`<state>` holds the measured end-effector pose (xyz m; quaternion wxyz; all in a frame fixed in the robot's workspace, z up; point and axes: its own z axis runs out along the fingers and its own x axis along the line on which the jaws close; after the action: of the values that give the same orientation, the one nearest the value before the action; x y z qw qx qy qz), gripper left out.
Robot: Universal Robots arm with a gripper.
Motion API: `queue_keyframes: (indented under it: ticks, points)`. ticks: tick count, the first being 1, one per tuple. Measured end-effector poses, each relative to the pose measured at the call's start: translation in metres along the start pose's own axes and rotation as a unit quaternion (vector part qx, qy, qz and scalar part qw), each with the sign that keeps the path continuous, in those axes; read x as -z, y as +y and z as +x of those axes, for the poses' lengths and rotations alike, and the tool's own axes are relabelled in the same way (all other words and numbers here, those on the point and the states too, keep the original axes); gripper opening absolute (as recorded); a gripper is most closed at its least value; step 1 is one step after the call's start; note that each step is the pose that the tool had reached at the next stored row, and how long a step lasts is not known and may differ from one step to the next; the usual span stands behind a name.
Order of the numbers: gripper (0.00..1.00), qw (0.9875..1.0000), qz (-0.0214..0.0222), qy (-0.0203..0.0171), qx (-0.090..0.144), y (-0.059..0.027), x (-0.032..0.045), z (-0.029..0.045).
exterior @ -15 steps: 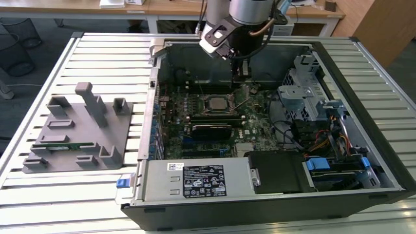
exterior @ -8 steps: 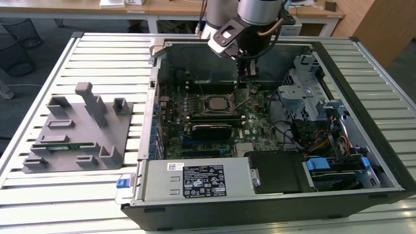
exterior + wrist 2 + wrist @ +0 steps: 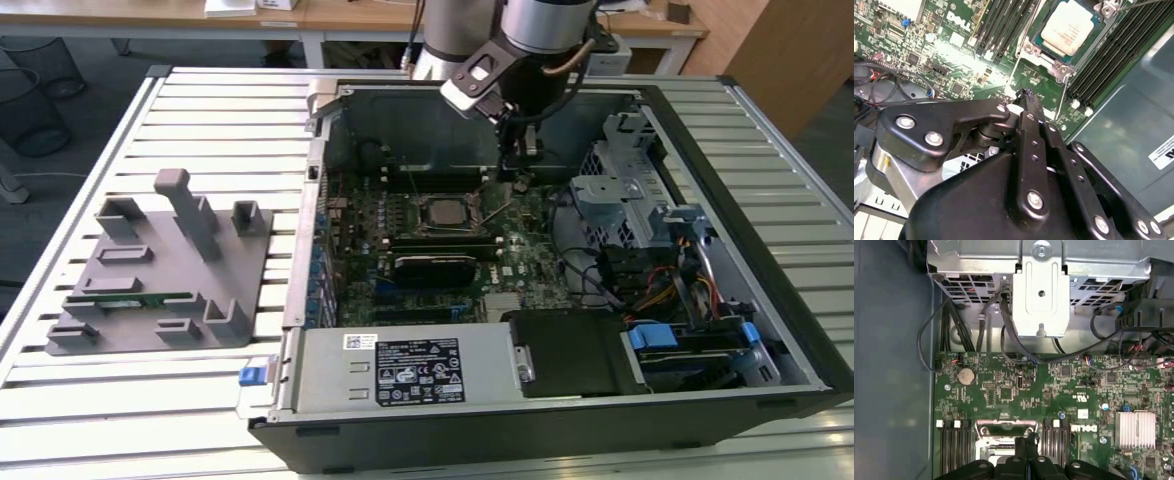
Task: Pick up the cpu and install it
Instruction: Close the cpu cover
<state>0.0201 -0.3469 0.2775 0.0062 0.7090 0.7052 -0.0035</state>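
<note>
The cpu (image 3: pixel 1070 27), a silvery square chip, lies in the motherboard socket (image 3: pixel 443 212) with the metal frame (image 3: pixel 1056 62) around it. My gripper (image 3: pixel 1026 95) is inside the open computer case, a short way from the socket towards the case's back wall, close above the board. Its black fingers (image 3: pixel 1027 442) are pressed together with nothing between them. A thin metal lever (image 3: pixel 1060 102) stands up from the socket's edge right beside the fingertips. In the exterior view the gripper (image 3: pixel 518 176) hangs just to the right of the socket.
A grey plastic fixture (image 3: pixel 160 270) with a green memory stick (image 3: pixel 127 297) lies on the slatted table at the exterior view's left. Inside the case are memory slots (image 3: pixel 1004 22), a metal drive cage (image 3: pixel 621 190), loose cables (image 3: pixel 1004 335) and the power supply (image 3: pixel 400 370).
</note>
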Motion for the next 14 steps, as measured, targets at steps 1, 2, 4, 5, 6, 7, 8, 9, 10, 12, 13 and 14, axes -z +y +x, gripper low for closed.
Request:
queue_keyframes:
  ticks: [1, 2, 4, 5, 6, 7, 8, 9, 10, 12, 13, 14]
  points:
    - [0.11, 1.0, 0.0, 0.0, 0.0, 0.0008, -0.0011, 0.0005]
    - [0.11, 1.0, 0.0, 0.0, 0.0, 0.0015, -0.0023, 0.001]
    - [0.11, 1.0, 0.0, 0.0, 0.0, 0.0018, -0.0043, 0.0015]
    - [0.11, 1.0, 0.0001, -0.0001, 0.0, 0.0018, -0.0046, 0.0015]
    - [0.11, 1.0, 0.0001, -0.0002, 0.0, 0.0018, -0.0046, 0.0015]
    - [0.11, 1.0, 0.0, -0.0002, 0.0, 0.0018, -0.0045, 0.0015]
    - [0.11, 1.0, 0.0, -0.0002, 0.0, 0.0019, -0.0046, 0.0015]
    - [0.11, 1.0, 0.0, 0.0, 0.0, 0.0023, -0.0048, 0.0015]
    - [0.11, 1.0, 0.0, -0.0001, 0.0, 0.0031, -0.0049, 0.0015]
    - [0.11, 1.0, 0.0, 0.0, 0.0, 0.0055, -0.0053, 0.0018]
    - [0.11, 1.0, 0.0, 0.0, 0.0, 0.0069, -0.0056, 0.002]
    - [0.11, 1.0, 0.0, 0.0, 0.0, 0.0083, -0.0058, 0.0023]
